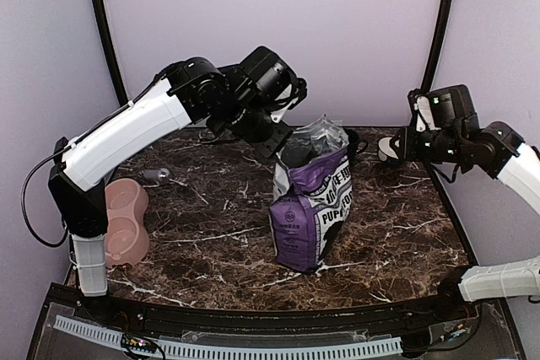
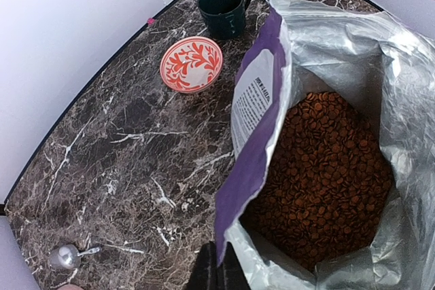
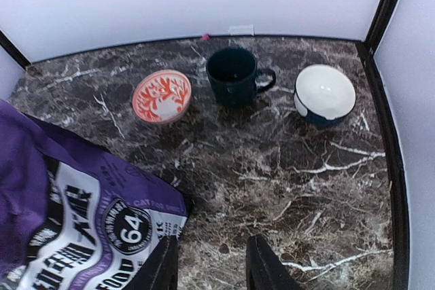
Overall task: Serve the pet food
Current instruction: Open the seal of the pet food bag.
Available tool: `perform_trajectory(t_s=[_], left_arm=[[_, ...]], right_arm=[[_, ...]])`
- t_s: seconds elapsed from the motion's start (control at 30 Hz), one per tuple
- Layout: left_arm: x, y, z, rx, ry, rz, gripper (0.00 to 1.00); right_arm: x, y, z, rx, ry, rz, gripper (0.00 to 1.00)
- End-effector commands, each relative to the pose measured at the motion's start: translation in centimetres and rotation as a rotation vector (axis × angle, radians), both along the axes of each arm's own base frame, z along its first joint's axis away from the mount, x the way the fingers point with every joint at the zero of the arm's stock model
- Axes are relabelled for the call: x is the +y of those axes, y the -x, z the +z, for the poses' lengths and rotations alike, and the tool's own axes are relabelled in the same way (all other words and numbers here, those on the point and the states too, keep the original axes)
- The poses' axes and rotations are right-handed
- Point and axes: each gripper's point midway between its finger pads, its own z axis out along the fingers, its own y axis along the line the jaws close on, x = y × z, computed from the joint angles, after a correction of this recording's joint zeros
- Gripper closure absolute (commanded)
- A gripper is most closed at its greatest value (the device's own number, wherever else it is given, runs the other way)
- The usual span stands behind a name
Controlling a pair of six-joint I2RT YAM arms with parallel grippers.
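We found the pet food (image 2: 326,168) all inside the bag (image 1: 312,200), a brown heap lying low between its silver walls, with the bag standing upright near the middle of the table (image 1: 211,242) and its mouth held open. The left gripper (image 2: 219,266) had its jaws pressed together, and we judged them to be pinching the purple rim of the bag at its near edge. The right gripper (image 3: 212,266) hung above the bare marble just beside the bag, its jaws spread with nothing between them. The scoop (image 2: 66,256) lay on the table well apart from both grippers. We saw no kibble in the pink double bowl (image 1: 126,221) at the left edge, though the left arm hid part of it, and none in the patterned bowl (image 2: 191,64), the mug (image 2: 223,8) or the white bowl (image 3: 325,93) at the back. We judged the serving barely begun: bag opened, but scooping or pouring into a dish not yet done
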Motion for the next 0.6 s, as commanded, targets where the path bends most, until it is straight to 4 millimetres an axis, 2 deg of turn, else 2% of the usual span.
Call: perform_trajectory(t_s=[0.0,0.17,0.37,0.4,0.57], left_arm=[[4.5,-1.5,8.1,-0.175,0.11,0.062,1.0],[4.8,-1.6,7.8,-0.17,0.103,0.052,1.0],[4.6,-1.4,6.1,-0.124,0.099,0.056,0.98],[4.6,-1.3,6.0,-0.113,0.102,0.06,0.95],[4.9,-0.2,6.3,-0.05,0.14,0.071,0.63]], right_arm=[[0.5,-0.2,-4.4,0.109,0.011,0.01,0.65],[1.1,-0.6,-6.5,0.151,0.013,0.026,0.65],[1.4,-1.4,-7.5,0.163,0.012,0.034,0.64],[1.5,-1.5,-7.6,0.166,0.012,0.037,0.64],[2.3,-2.4,-7.9,0.167,0.008,0.057,0.64]])
